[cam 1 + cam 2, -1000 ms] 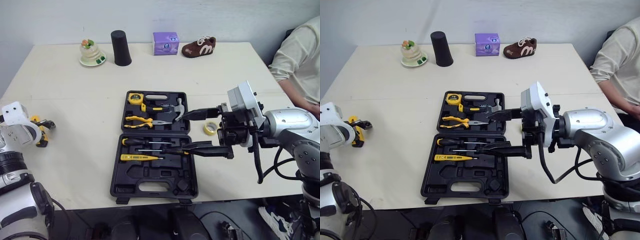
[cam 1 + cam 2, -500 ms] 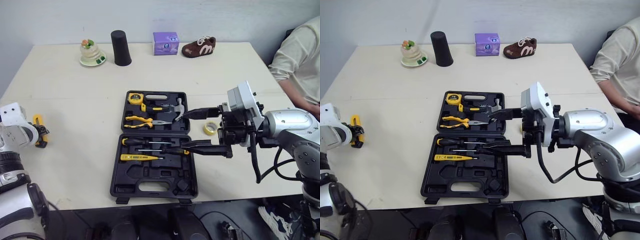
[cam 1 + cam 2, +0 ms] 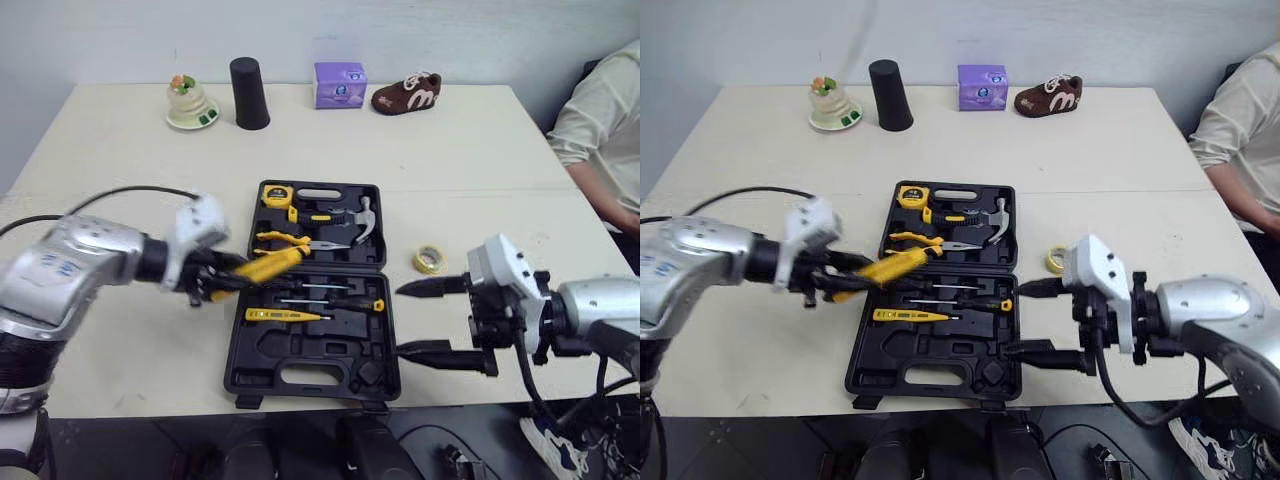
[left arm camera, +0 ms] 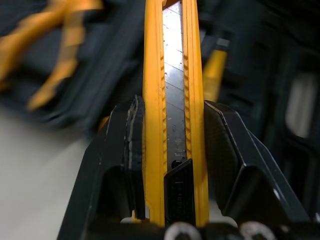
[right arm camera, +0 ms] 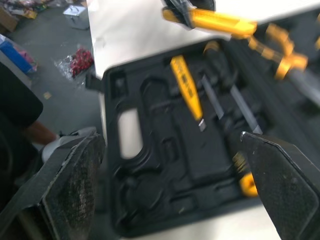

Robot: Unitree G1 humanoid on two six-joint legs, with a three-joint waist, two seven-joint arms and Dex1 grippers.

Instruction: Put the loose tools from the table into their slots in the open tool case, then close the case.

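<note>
The black tool case lies open mid-table, holding a tape measure, hammer, pliers, screwdrivers and a yellow tester. My left gripper is shut on a yellow utility knife, which hangs over the case's left edge near the pliers. In the left wrist view the knife sits clamped between the fingers. My right gripper stands open at the case's right edge with nothing between its fingers. A yellow tape roll lies on the table right of the case.
Along the far edge stand a small dish with an ornament, a black cup, a purple box and a brown shoe. A person's sleeve is at the right side of the table.
My left arm has swung in from the table's left edge to the case, carrying the yellow knife. The right gripper has drawn back off the case toward its right side.
</note>
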